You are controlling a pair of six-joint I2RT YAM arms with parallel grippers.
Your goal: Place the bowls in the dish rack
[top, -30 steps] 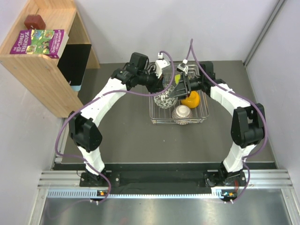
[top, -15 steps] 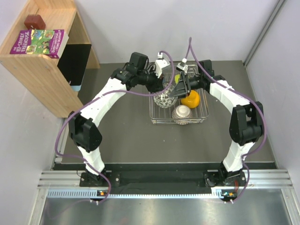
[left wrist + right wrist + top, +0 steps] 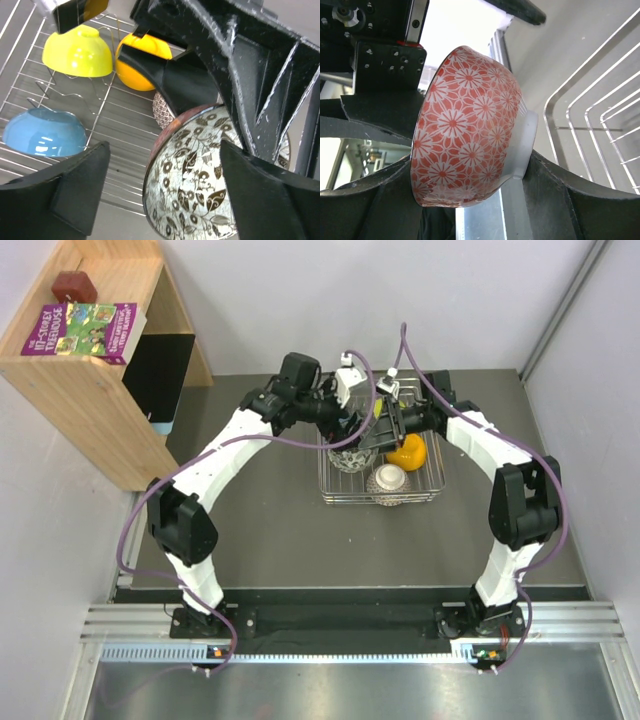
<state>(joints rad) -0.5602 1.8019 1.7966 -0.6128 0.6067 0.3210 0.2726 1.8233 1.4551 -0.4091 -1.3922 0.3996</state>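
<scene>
Right wrist: pinkish-red bowl (image 3: 470,130) is clamped in right gripper (image 3: 470,197) — left gripper (image 3: 165,155) is spread wide, brown-patterned bowl (image 3: 190,200) unclamped between its fingers.

Wooden shelf unit (image 3: 95,390) stands well left of the left pincer (image 3: 355,435), w/ purple book (image 3: 85,328) & dark red box (image 3: 75,285) on top. Dark grey tabletop (image 3: 260,530) lies below & around the pincer. Pale walls (image 3: 280,300) behind & right of it. Metal rail (image 3: 580,625) at near edge. Light even, shadows soft.
</scene>
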